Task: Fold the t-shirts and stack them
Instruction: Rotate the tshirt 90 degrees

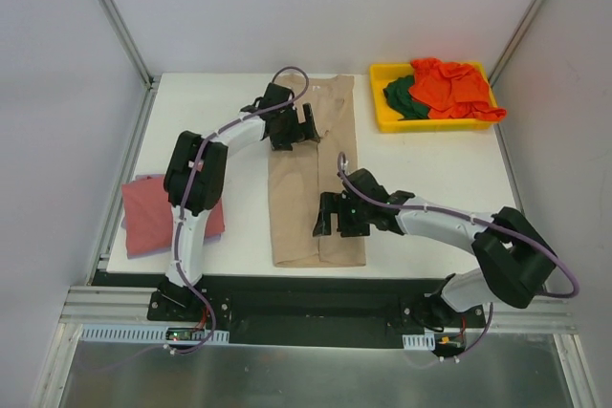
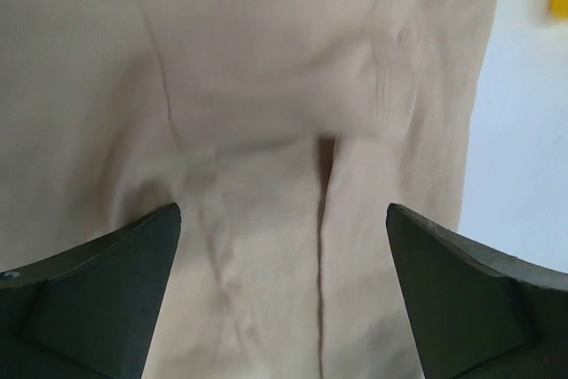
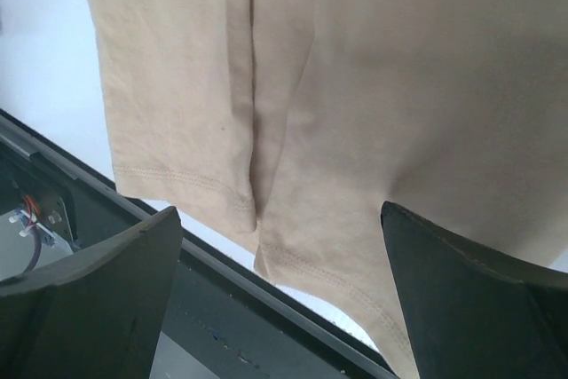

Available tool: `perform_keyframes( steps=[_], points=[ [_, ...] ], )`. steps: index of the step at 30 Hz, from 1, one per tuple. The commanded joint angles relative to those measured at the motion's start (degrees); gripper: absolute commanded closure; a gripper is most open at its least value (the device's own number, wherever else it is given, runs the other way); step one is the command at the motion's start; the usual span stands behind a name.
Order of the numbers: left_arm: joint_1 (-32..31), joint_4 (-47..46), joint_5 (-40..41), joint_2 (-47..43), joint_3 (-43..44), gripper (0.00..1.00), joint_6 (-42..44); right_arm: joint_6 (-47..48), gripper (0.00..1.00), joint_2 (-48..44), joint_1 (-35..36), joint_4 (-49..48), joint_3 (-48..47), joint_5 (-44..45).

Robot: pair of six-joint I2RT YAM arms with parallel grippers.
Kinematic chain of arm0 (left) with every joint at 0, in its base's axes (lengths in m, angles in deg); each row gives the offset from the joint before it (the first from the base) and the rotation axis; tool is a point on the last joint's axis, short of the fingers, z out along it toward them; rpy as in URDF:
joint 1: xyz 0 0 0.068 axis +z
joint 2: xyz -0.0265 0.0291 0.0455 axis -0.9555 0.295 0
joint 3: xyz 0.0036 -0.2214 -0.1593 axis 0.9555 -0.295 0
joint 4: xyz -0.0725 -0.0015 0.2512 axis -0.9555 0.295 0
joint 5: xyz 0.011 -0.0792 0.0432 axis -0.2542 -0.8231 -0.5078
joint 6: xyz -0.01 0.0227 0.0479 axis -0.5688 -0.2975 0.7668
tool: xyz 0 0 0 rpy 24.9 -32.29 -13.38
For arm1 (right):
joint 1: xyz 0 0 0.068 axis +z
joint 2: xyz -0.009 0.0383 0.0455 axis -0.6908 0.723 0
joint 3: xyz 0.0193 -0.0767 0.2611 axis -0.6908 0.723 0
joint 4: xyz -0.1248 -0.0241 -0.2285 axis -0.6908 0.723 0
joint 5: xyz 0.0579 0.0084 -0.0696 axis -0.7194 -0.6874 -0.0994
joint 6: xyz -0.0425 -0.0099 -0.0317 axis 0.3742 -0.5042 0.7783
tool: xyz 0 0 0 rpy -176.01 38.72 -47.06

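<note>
Overhead view. The tan shirt (image 1: 296,198) lies at the middle of the table (image 1: 430,169), folded lengthwise into a narrow strip. Its long axis runs from the near edge, where the arms are mounted, toward the far edge.

The left gripper (image 1: 304,129) hovers over the far, collar end of this strip. The right gripper (image 1: 332,222) hovers over the near, hem end. Each is therefore the closer arm for its own end. In both wrist views the jaws stand wide apart with cloth directly below and nothing held.

A crosswise fold would probably bring one end along the long axis onto the other.

A dusty-red shirt (image 1: 163,217) lies folded well to the left of the tan strip, with a lavender edge (image 1: 143,179) showing beneath it. To the far right of the strip, a yellow bin (image 1: 382,121) holds an orange-red shirt (image 1: 449,88) and a dark green shirt (image 1: 404,97), both unfolded.

Hidden or unclear:
- The left gripper covers part of the collar end.
- The sleeves are not visible and are presumably tucked under.
- Neither wrist view shows whether the fingertips touch the cloth.
</note>
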Motion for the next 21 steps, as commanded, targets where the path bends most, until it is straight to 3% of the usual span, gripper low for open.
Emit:
perform_keyframes(
  steps=[1,6,13,18,21],
  points=[
    [-2.5,3.7,0.1,-14.8,-7.4,0.01,4.5,2.5,0.04,-8.1,0.2,1.5,-2.1,2.3],
    [-7.7,3.1,4.0,-32.2,-23.9,0.01,3.3,2.2,0.04,-20.7,-0.1,3.7,2.1,9.2],
    [-16.3,2.6,10.2,-53.3,-46.0,0.01,-4.8,-0.5,0.04,-32.3,-1.6,7.9,8.2,16.8],
    [-21.6,2.7,11.8,-67.4,-60.5,0.01,-11.7,-2.8,0.04,-36.0,-2.2,8.0,13.0,14.2],
    [-23.9,2.7,12.5,-70.7,-66.1,0.01,-14.6,-3.8,0.04,-36.5,-2.2,9.7,14.7,13.5]
  ],
)
